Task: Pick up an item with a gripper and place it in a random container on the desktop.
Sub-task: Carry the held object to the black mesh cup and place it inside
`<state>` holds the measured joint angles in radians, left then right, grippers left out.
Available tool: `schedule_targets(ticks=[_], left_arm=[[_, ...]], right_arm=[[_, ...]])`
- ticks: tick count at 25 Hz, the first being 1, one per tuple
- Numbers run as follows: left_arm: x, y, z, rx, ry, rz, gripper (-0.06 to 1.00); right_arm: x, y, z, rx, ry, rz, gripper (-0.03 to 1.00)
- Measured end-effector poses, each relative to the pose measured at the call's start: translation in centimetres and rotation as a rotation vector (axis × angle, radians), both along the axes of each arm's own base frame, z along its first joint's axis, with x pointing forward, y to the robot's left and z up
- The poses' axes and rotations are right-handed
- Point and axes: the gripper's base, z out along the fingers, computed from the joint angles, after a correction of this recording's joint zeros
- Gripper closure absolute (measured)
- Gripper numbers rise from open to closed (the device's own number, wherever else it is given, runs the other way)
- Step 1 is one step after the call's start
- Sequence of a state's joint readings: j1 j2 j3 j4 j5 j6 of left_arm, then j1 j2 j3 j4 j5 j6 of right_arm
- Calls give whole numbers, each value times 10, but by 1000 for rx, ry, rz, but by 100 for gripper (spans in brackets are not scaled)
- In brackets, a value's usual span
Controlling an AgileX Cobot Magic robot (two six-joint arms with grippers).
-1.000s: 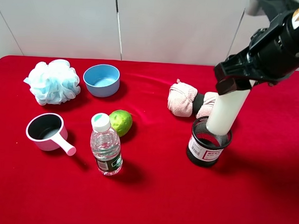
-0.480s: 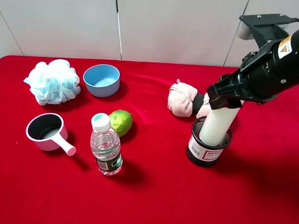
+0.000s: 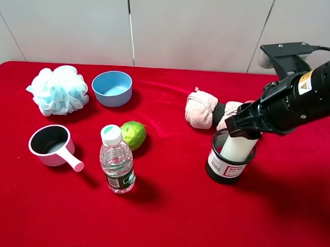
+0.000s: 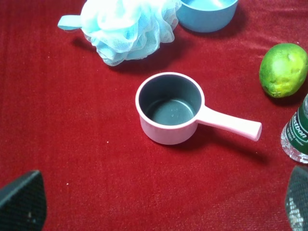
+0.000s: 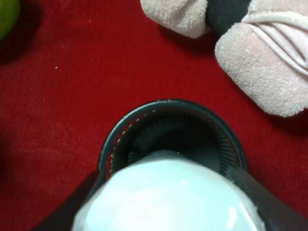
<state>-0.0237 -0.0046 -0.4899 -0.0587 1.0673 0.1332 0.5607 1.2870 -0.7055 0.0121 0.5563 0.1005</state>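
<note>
My claw point(image 5: 171, 204) grips the white cylinder point(image 5: 163, 192), which points down into the black mesh cup point(image 5: 168, 103) on the red table point(image 5: 62, 96). A fluffy pink towel point(image 5: 262, 72) lies just beyond the cup.

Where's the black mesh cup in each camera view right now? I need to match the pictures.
Exterior high: the black mesh cup stands right of centre on the red desktop, with the white cylinder in it.
Left wrist: not in it.
Right wrist: mid-picture, its rim curving around the white cylinder's end.
Shared landmark: the pink towel roll, just beyond the cup in both views that show it.
</note>
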Motion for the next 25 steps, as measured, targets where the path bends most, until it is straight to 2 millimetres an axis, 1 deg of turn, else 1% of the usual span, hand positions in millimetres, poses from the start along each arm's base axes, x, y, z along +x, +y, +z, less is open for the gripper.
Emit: schedule_targets(ticks=[10, 17, 25], left_arm=[[0, 0, 0, 0, 0, 0, -5], [0, 0, 0, 0, 0, 0, -5], [0, 0, 0, 0, 0, 0, -5]], right_arm=[[1, 1, -3, 11, -22, 1, 58], [7, 4, -19, -16, 35, -4, 58], [8, 5, -19, -8, 29, -7, 58]])
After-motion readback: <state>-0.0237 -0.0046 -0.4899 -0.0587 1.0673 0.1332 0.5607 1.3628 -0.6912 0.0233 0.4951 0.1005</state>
